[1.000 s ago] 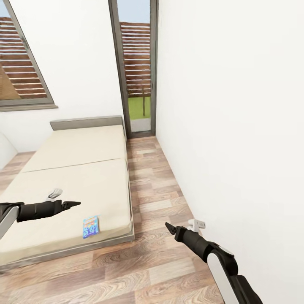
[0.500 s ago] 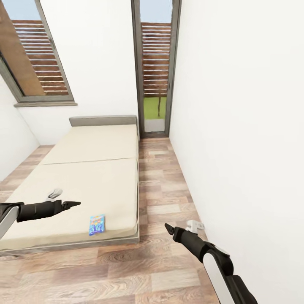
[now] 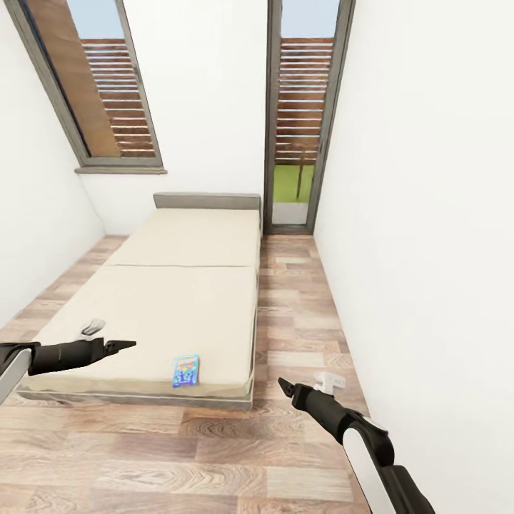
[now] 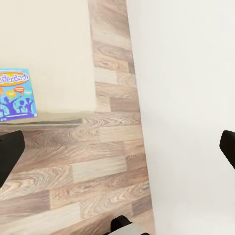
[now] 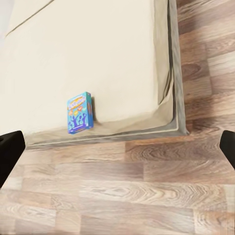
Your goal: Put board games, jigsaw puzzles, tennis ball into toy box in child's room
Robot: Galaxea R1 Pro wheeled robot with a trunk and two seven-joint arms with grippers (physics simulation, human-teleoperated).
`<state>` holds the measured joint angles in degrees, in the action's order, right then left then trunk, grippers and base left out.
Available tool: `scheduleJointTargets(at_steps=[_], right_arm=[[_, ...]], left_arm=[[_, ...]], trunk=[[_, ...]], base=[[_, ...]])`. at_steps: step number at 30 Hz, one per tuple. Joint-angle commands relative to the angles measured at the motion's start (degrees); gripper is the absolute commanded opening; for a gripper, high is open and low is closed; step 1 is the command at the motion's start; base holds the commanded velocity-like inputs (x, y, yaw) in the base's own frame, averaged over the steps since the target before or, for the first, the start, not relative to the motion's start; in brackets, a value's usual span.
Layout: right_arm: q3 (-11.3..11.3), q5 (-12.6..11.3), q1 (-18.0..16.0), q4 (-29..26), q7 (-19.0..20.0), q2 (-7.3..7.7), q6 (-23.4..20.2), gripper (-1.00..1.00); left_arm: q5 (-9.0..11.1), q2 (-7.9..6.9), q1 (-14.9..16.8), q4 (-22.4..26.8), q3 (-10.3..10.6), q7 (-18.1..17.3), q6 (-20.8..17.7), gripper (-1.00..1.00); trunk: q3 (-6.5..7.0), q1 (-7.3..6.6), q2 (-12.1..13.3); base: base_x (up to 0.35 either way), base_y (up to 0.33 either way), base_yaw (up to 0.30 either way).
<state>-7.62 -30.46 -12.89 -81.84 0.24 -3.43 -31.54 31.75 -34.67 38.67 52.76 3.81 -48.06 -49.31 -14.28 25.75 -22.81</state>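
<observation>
A small blue board game with colourful print lies flat on the beige bed, near its foot edge. The same board game lies in the left wrist view, and the right wrist view has the box close to the mattress corner. My left gripper hovers open over the bed's near left part, left of the box. My right gripper hangs open over the wood floor, right of the bed. Both sets of fingers stand wide apart with nothing between them.
A small white-grey part of my left arm shows over the mattress. White walls close in on the right and left. Two tall windows stand behind the headboard. A white part of my right arm shows low by the right wall.
The whole picture has shifted right, so the camera has turned left. The bed now sits nearer the middle. Both arms hold the same pose, and the box has not moved on the bed.
</observation>
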Motion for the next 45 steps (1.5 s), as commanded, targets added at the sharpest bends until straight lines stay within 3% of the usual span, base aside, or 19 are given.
scheduleJointTargets(at_steps=[1, 24, 45], right_arm=[[0.06, -0.12, -0.03, -0.07, 0.02, -0.01, -0.28, 1.0], [0.06, -0.05, -0.03, -0.01, 0.0, 0.0, -0.21, 1.0], [0.15, -0.18, -0.03, -0.09, 0.43, 0.0, -0.17, 1.0]], left_arm=[[0.24, -0.05, 0.09, -0.02, 0.13, -0.01, -0.26, 1.0], [0.24, -0.05, 0.09, -0.02, 0.09, -0.01, -0.24, 1.0], [0.32, -0.05, 0.09, -0.02, -0.29, -0.01, -0.24, 1.0]], trunk=[[-0.11, 0.04, -0.11], [-0.11, 0.04, -0.11], [-0.11, 0.04, -0.11]], base=[[0.071, -0.137, 0.145], [0.033, -0.144, 0.022], [0.0, -0.012, 0.0]])
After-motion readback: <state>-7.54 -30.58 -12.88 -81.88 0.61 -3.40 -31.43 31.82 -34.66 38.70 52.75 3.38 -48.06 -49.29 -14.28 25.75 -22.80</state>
